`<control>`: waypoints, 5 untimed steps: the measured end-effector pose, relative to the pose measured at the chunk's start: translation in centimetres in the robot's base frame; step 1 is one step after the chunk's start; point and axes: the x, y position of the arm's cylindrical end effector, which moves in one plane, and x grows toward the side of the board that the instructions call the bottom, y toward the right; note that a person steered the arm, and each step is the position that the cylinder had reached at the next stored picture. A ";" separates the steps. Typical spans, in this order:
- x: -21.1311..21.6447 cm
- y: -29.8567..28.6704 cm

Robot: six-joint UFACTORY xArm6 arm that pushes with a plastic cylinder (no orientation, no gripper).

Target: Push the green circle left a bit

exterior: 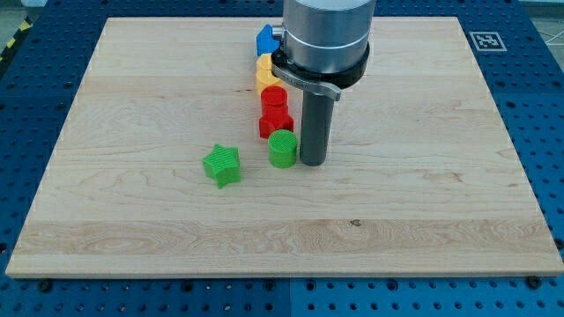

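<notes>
The green circle (283, 149) stands near the middle of the wooden board (132, 88). My tip (313, 161) rests on the board just to the view's right of the green circle, touching or almost touching it. A green star (221, 165) lies to the view's left of the circle, a short gap away.
A column of blocks runs toward the view's top from the green circle: a red star (273, 124), a red circle (274, 99), a yellow block (267, 72) and a blue block (266, 40). The arm's grey body (324, 35) hides part of that column.
</notes>
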 end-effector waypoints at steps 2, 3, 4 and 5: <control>-1.1 0.0; -1.1 -0.3; -1.1 -0.6; -1.1 -1.1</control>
